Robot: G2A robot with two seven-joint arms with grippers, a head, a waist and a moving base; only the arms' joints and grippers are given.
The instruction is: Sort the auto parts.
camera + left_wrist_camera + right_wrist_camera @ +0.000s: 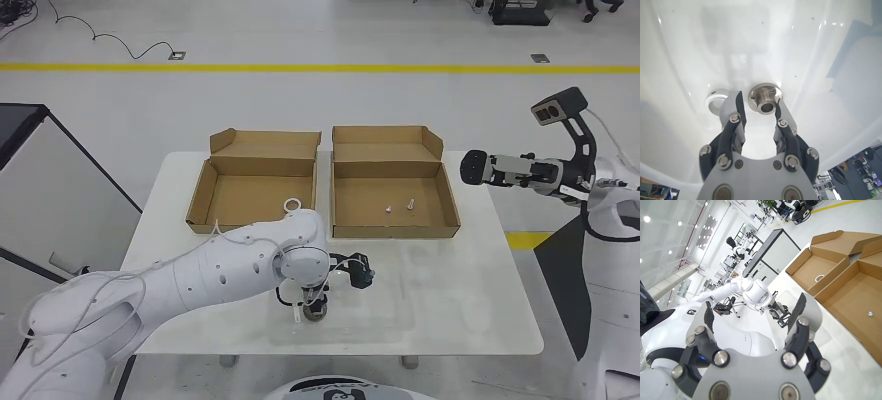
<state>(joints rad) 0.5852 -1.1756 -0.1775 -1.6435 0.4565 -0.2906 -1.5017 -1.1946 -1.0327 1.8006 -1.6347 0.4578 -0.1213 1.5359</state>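
Observation:
A flanged metal bushing (764, 99) stands in a clear plastic tray on the white table (450, 290) near its front edge. My left gripper (759, 100) is open and straddles it; one pad (777, 111) is at its hub, the other stands clear. A silver collar ring (714, 100) lies just outside that other finger. From above, the left gripper (313, 305) points down at these parts. My right gripper (755, 304) is open and holds nothing; it hangs above the table's right edge (473, 167). At the back sit two open cardboard boxes: the left box (255, 180) holds a white ring (292, 205), the right box (393, 180) two small fasteners (409, 202).
A black-framed cabinet (40, 190) stands left of the table. The right wrist view shows the left box (821, 262), its white ring (819, 278), the right box (857, 291) with a small fastener (870, 313), and the left arm's gripper (780, 315) farther off.

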